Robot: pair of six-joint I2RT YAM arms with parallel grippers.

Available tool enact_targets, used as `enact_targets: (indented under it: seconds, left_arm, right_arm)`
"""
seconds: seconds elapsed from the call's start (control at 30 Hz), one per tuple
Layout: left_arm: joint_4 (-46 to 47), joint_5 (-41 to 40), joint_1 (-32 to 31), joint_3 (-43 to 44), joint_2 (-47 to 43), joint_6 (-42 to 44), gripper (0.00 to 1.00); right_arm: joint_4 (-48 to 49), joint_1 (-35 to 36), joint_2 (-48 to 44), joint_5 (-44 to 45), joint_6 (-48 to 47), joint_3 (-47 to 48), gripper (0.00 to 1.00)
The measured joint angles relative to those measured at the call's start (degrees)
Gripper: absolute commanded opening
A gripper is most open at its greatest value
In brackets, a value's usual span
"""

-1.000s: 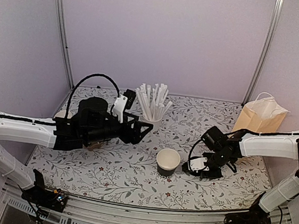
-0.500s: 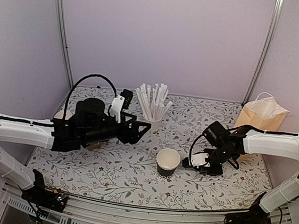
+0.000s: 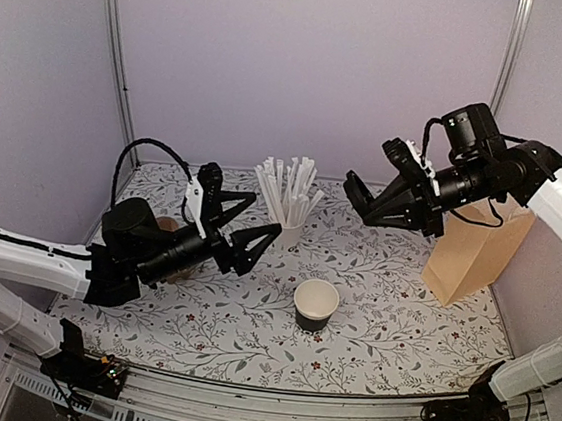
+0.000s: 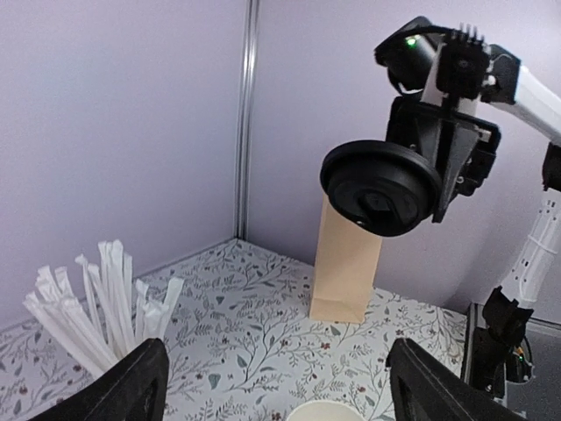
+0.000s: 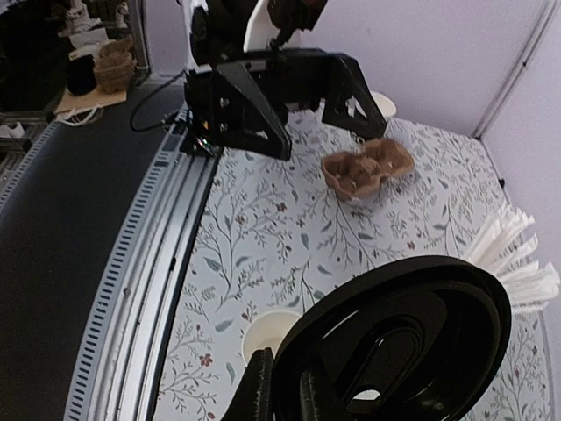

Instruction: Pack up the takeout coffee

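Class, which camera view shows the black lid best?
Left wrist: the lid shows its whole round face. Right wrist sees it close, cropped by the frame; top external shows it small, dark against the right gripper.

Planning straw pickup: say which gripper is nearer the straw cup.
Left. The left gripper hovers open just beside the straw cup; the right gripper holds the black lid raised off to its right.

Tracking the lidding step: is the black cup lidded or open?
Open. The cup stands upright with its white inside showing; the lid is clamped in the right hand, raised clear of it.
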Motion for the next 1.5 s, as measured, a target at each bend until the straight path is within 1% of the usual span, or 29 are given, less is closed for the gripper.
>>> enact_targets:
  seconds: [0.1,0.17,0.27,0.43,0.53,0.63,0.77,1.0,1.5]
  left_arm:
    - [5.92,-0.46,-3.45,0.55,-0.11,5.49,0.87]
    - [7.87,-2.14,-6.29,2.12,0.44,9.57,0.87]
    - [10.16,-6.58,-12.22,6.73,2.89,18.23,0.89]
    - [12.76,-13.33,-19.08,13.49,9.49,32.13,0.93]
    - [12.61,-15.58,-20.44,15.63,12.9,37.51,0.94]
    - [12.52,-17.44,-20.57,17.22,15.19,40.39,0.96]
    - [12.66,-18.86,-20.57,18.8,16.74,42.21,0.97]
    - [12.87,-19.3,-20.55,21.46,18.84,42.29,0.97]
    - [12.31,-15.89,-18.43,22.71,19.85,38.27,0.94]
  right_arm:
    - [-2.62,-0.11,2.34,-10.54,1.14,6.6,0.07]
    - [-3.76,-0.15,3.39,-15.89,2.16,8.37,0.06]
    - [-4.61,-0.35,4.57,-22.97,4.59,8.85,0.06]
    - [-4.46,-0.57,5.29,-30.23,8.44,8.44,0.07]
    - [-4.22,-0.57,5.29,-32.65,10.16,7.63,0.07]
    - [-4.0,-0.57,5.25,-33.77,11.13,6.69,0.08]
    - [-3.48,-0.57,5.11,-34.45,11.93,5.81,0.08]
    - [-3.02,-0.57,5.07,-35.17,12.59,5.75,0.09]
    - [-3.04,-0.79,5.07,-35.93,12.81,5.75,0.1]
